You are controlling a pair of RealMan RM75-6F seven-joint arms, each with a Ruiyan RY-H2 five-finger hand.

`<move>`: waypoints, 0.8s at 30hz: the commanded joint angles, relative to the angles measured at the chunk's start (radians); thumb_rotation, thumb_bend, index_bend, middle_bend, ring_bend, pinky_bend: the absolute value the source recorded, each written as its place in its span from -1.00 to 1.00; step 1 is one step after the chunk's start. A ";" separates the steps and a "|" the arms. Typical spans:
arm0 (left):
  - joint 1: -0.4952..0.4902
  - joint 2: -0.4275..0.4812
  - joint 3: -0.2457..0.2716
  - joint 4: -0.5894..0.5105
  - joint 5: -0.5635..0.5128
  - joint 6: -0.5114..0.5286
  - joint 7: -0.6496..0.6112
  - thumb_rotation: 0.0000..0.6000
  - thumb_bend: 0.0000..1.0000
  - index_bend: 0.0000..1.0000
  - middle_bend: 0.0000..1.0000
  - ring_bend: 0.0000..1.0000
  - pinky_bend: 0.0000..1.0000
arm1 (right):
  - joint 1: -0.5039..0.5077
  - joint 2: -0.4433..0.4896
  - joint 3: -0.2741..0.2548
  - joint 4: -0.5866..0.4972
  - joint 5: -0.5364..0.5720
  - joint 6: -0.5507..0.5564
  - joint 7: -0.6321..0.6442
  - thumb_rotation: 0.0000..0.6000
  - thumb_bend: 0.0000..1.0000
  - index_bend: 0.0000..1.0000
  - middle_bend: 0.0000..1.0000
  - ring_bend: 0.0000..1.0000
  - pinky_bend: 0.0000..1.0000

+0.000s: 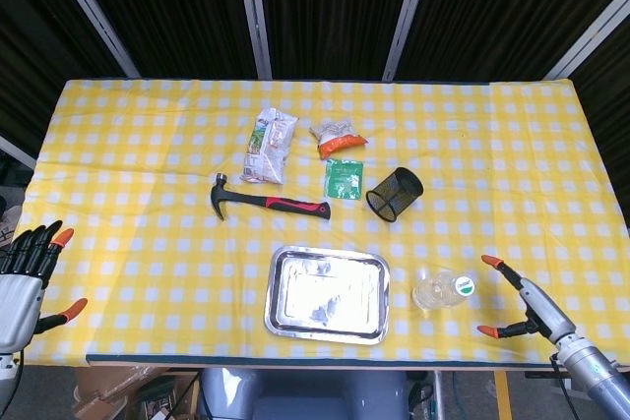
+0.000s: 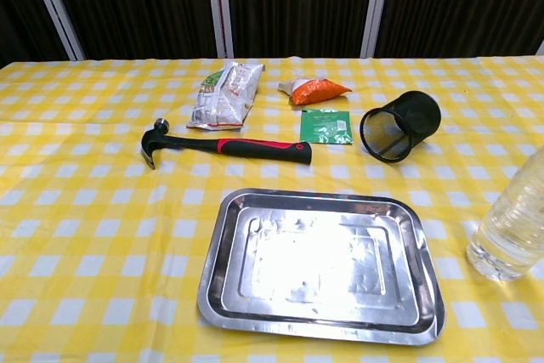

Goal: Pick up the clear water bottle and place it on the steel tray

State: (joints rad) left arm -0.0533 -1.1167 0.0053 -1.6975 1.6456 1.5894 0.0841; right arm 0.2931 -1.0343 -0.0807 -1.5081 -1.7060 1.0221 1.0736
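Note:
The clear water bottle stands upright with a green-and-white cap, just right of the steel tray; the chest view shows the bottle at the right edge beside the tray. My right hand hovers near the table's front right, a short way right of the bottle, fingers spread and holding nothing. My left hand hangs open off the table's front left corner, far from the bottle. Neither hand appears in the chest view.
A red-handled hammer lies behind the tray. A black mesh cup lies on its side behind the bottle. A green packet, an orange snack bag and a white bag sit farther back.

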 commanded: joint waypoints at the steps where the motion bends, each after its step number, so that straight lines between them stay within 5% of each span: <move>1: 0.000 -0.001 0.000 -0.001 0.001 -0.001 0.002 1.00 -0.67 -0.90 -1.00 -1.00 -1.00 | 0.024 -0.033 -0.023 0.028 -0.028 0.006 0.042 1.00 -0.77 -0.87 -0.84 -1.00 -1.00; 9: -0.007 -0.005 -0.003 0.001 -0.020 -0.026 0.010 1.00 -0.67 -0.90 -1.00 -1.00 -1.00 | 0.022 -0.143 -0.019 0.070 -0.001 0.043 0.046 1.00 -0.77 -0.87 -0.84 -1.00 -1.00; 19: -0.019 -0.013 -0.006 -0.002 -0.044 -0.063 0.036 1.00 -0.67 -0.90 -1.00 -1.00 -1.00 | 0.006 -0.318 0.053 0.127 0.088 0.118 -0.047 1.00 -0.77 -0.87 -0.84 -1.00 -1.00; 24: -0.020 -0.012 -0.008 -0.005 -0.051 -0.067 0.040 1.00 -0.67 -0.90 -1.00 -1.00 -1.00 | 0.011 -0.344 0.063 0.114 0.117 0.112 -0.091 1.00 -0.77 -0.68 -0.77 -1.00 -1.00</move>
State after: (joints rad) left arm -0.0732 -1.1293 -0.0023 -1.7027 1.5943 1.5227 0.1237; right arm 0.3025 -1.3699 -0.0228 -1.3903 -1.5998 1.1351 0.9937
